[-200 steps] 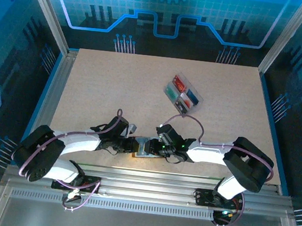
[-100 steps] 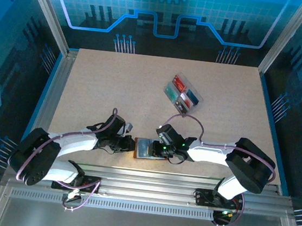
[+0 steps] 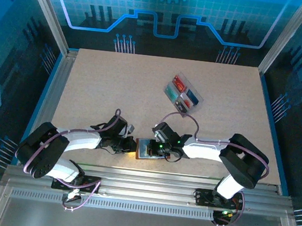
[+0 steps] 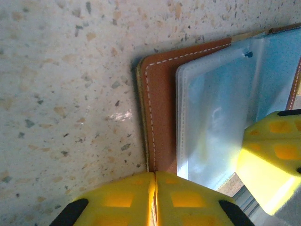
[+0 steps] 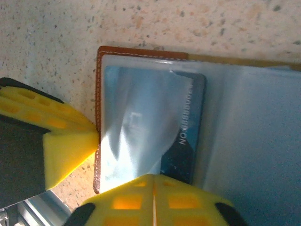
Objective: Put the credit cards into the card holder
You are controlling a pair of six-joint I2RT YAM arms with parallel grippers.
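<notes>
The brown leather card holder lies open near the table's front edge, between both grippers. My left gripper is shut on the stitched leather edge of the card holder. My right gripper is shut, its tips over the clear sleeve where a dark blue credit card sits. The holder's leather rim shows at the left. In the top view the left gripper is at the holder's left edge and the right gripper over the holder. More credit cards, red, teal and blue, lie farther back.
A clear plastic compartment tray holds the loose cards at the middle right of the table. The metal rail of the table's front edge runs right in front of the holder. The right gripper's yellow finger rests on the sleeves.
The right gripper's fingers have closed and it has shifted a little left over the open holder. The left gripper stays shut on the holder's edge.
</notes>
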